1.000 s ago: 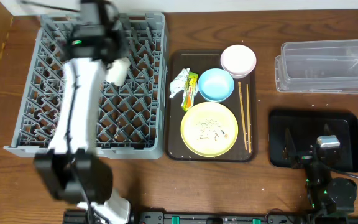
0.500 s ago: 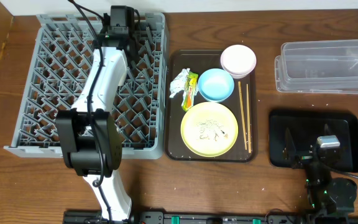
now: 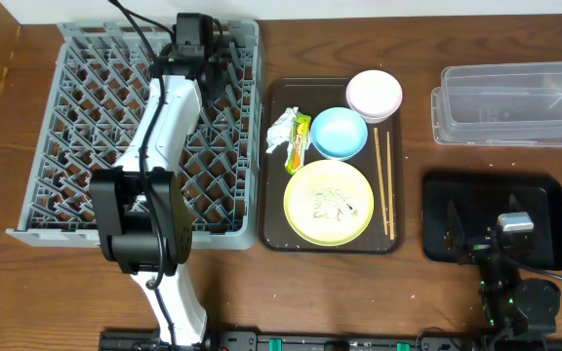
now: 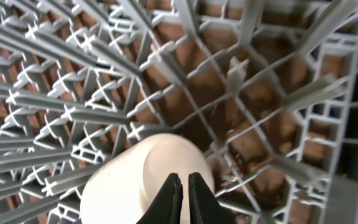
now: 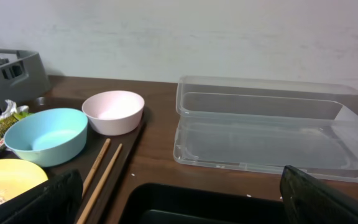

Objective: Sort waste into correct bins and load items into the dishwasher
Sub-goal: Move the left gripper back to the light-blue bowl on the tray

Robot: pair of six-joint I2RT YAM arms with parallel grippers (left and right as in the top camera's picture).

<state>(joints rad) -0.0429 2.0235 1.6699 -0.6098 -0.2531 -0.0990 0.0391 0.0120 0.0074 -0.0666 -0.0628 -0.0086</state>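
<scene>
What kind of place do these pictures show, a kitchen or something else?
Probably a robot test bench staged as a dish-clearing station, not a real kitchen: a grey dish rack sits directly on a wooden table, beside a tray holding a soiled plate, against a bare white wall.

i can read no words, numbers, brands or signs on anything in front of me. the yellow-green packet (image 3: 301,139) on the dark brown tray (image 3: 273,166) seems to carry some print, but it is too small and too blurred for me to make out a single letter.
</scene>
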